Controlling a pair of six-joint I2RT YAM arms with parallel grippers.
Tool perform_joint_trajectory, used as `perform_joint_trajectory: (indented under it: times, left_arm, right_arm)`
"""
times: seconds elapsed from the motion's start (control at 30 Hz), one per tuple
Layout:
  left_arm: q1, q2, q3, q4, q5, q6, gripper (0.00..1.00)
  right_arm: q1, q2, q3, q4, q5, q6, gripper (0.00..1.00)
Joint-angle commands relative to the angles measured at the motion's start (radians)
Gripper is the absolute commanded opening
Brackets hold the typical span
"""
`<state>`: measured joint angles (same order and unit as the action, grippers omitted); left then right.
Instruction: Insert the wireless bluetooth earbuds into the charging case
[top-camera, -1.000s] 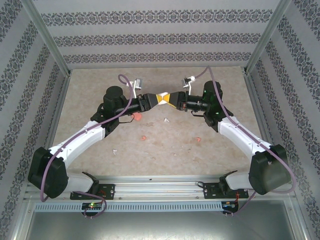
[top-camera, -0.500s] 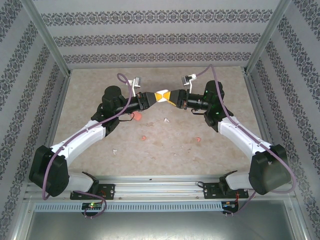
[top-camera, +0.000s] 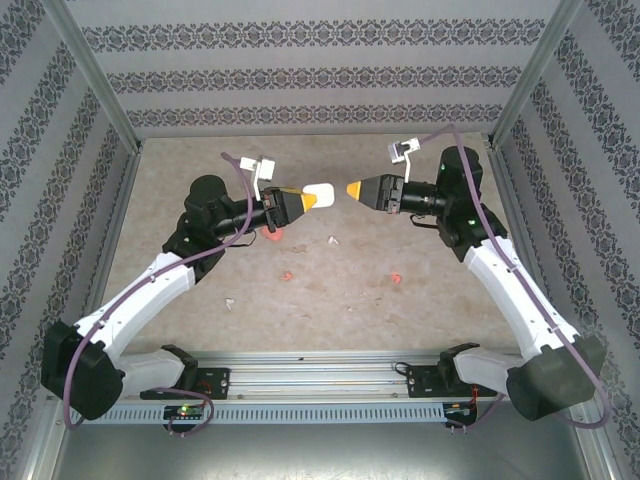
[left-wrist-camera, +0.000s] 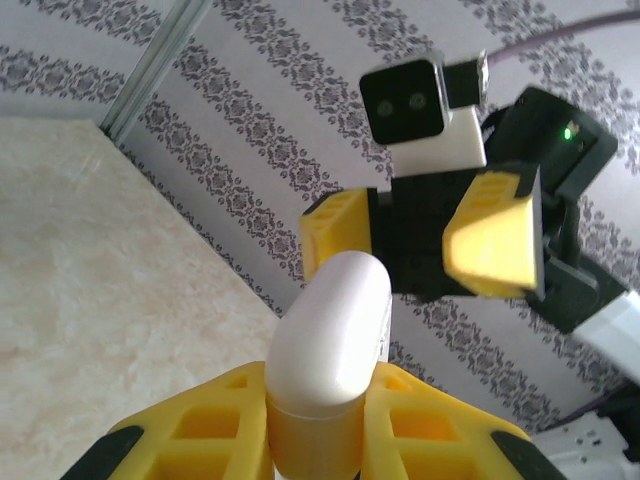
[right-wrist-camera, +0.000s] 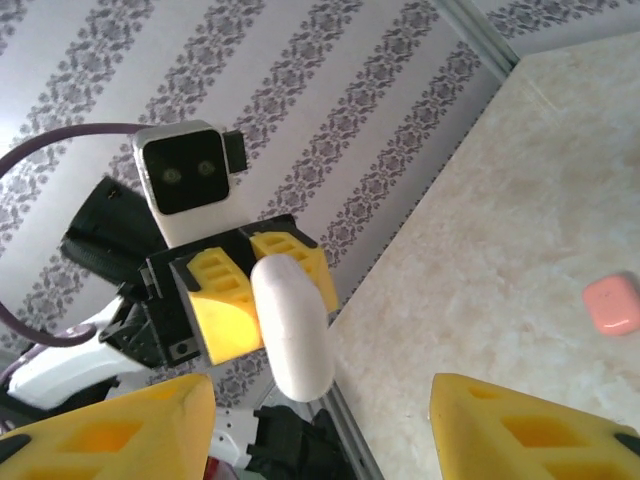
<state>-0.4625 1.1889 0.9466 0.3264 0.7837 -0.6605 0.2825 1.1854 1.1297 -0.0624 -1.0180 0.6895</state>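
My left gripper (top-camera: 308, 199) is shut on a white charging case (top-camera: 320, 192), held in the air above the far middle of the table. The case (left-wrist-camera: 330, 340) sticks out between the yellow fingers, its lid seam visible. My right gripper (top-camera: 352, 189) faces it from the right, a short gap away, open with nothing between its fingers (right-wrist-camera: 110, 430). The case (right-wrist-camera: 290, 325) also shows in the right wrist view. Small earbuds lie on the table: a white one (top-camera: 331, 240), a coral one (top-camera: 288, 275), another coral one (top-camera: 396, 279) and a white one (top-camera: 229, 303).
A coral-pink case (top-camera: 274, 233) lies on the table just below the left wrist, seen too as the pink case (right-wrist-camera: 611, 304) in the right wrist view. Patterned walls and metal posts close in the beige table (top-camera: 330, 310) on three sides.
Both grippers met on the white case a second ago. The right gripper has opened, let go and drawn back to the right. The left gripper has closed and risen a little with the case.
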Motion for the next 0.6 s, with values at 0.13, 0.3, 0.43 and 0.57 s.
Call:
perform_joint_trajectory:
  times: [0.13,0.3,0.43,0.57]
  left_arm:
    - [0.001,-0.035,0.060,-0.145,0.122,0.256,0.00]
    - [0.001,-0.036,0.074,-0.150,0.163,0.250,0.00]
    - [0.002,-0.035,0.078,-0.139,0.201,0.233,0.00]
    - [0.001,-0.035,0.083,-0.140,0.224,0.228,0.00]
  right_arm:
    - [0.087,0.031,0.125,-0.245,-0.065,-0.259,0.63]
    - [0.144,0.068,0.163,-0.321,-0.051,-0.342,0.63]
    - [0.153,0.084,0.175,-0.344,-0.029,-0.380,0.62]
    - [0.161,0.101,0.187,-0.335,-0.040,-0.381,0.57]
